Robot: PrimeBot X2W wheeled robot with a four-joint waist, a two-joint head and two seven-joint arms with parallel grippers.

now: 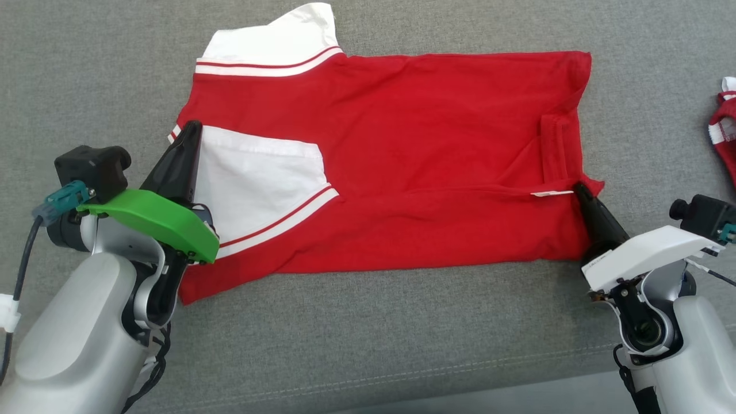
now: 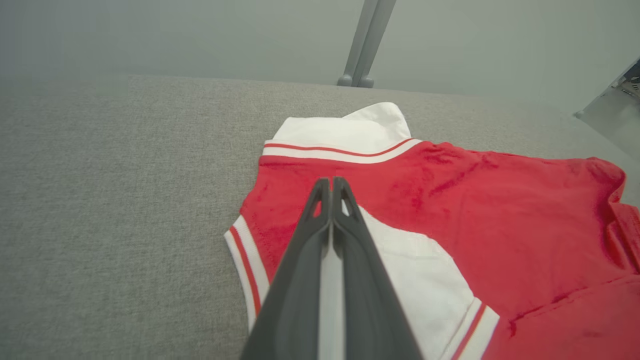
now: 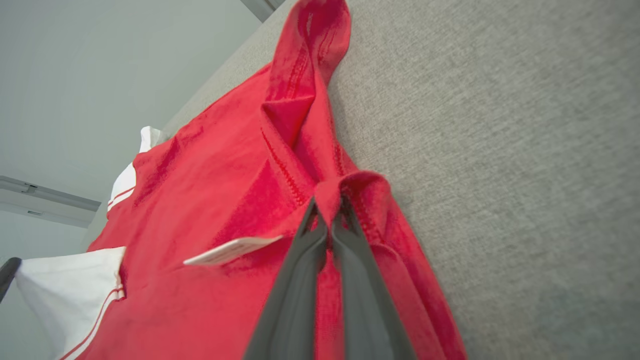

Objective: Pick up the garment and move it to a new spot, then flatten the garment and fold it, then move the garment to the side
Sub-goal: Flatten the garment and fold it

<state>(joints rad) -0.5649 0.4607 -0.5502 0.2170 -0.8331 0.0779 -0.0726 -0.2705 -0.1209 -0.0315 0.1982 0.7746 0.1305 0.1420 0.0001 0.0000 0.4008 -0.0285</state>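
Grey upholstery (image 1: 368,322) is carrying the garment (image 1: 402,144), lying half-folded at centre. Right pincer (image 1: 578,188) is pinching its red hem (image 3: 330,195); left pincer (image 1: 192,129) is sitting closed at the white sleeve (image 1: 253,178), grip unclear. Both should be opening next, leaving the garment lying there.

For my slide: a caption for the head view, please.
Left gripper shut at one end of the red garment; right gripper pinching the other.
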